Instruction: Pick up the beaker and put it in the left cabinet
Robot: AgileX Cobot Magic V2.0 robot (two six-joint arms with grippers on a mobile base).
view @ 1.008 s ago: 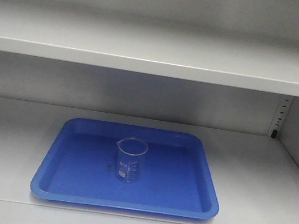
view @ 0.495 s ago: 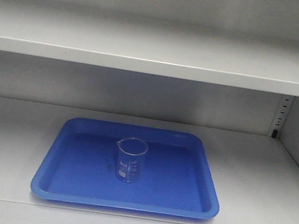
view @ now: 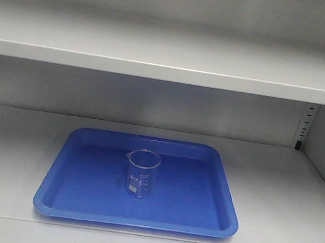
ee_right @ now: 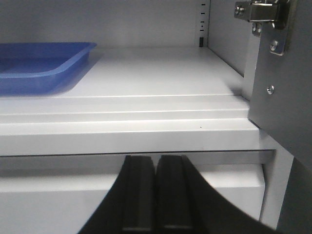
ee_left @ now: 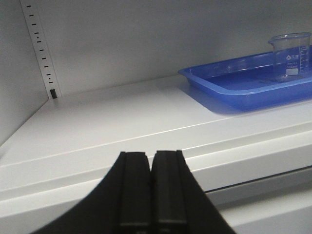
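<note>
Both end effectors closed; beaker (view: pixel 141 173) unmoved.

Your left hand (ee_left: pixel 151 190): black fingers pressed flat together, no gap between pads, nothing held. Fingers point forward, roughly level, seen low at bottom centre of left wrist view. Your right hand (ee_right: pixel 156 192): same state, fingers closed against each other, empty, pointing straight ahead, level. Neither hand nor arm shows in front view. Arms and wrists themselves out of sight in wrist views.
</note>
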